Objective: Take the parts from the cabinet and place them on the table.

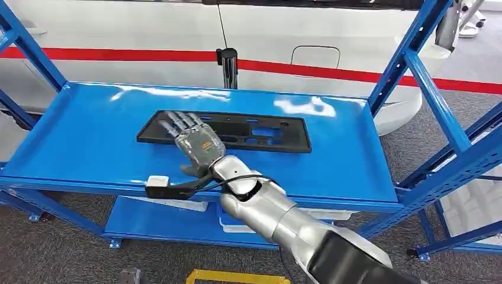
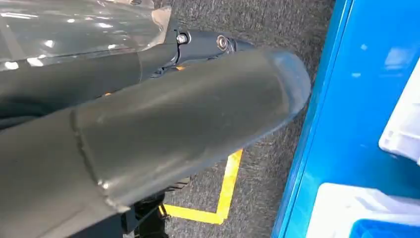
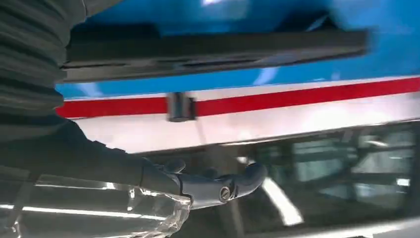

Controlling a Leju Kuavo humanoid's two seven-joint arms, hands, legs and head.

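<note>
Glossy blue metal shelf (image 1: pixel 89 136) (light glares off it) — matt black plastic panel (image 1: pixel 254 133) — rough grey carpet (image 1: pixel 71 242).

One long black panel part (image 1: pixel 237 131) with cut-out openings lies on the upper shelf (image 1: pixel 89 136) of a blue rack, directly under the fingers of the one right hand (image 1: pixel 194 141) reaching across it. Two blue shelves can be counted: the upper one beneath the hand, and one lower shelf (image 1: pixel 148 225) below the wrist. On that lower shelf, at least two white parts (image 2: pixel 403 131) sit below and behind the hand; their exact number cannot be made out. One black post (image 1: pixel 227 68) stands beyond the fingertips, before one white car (image 1: pixel 148 29) behind one red barrier belt.
</note>
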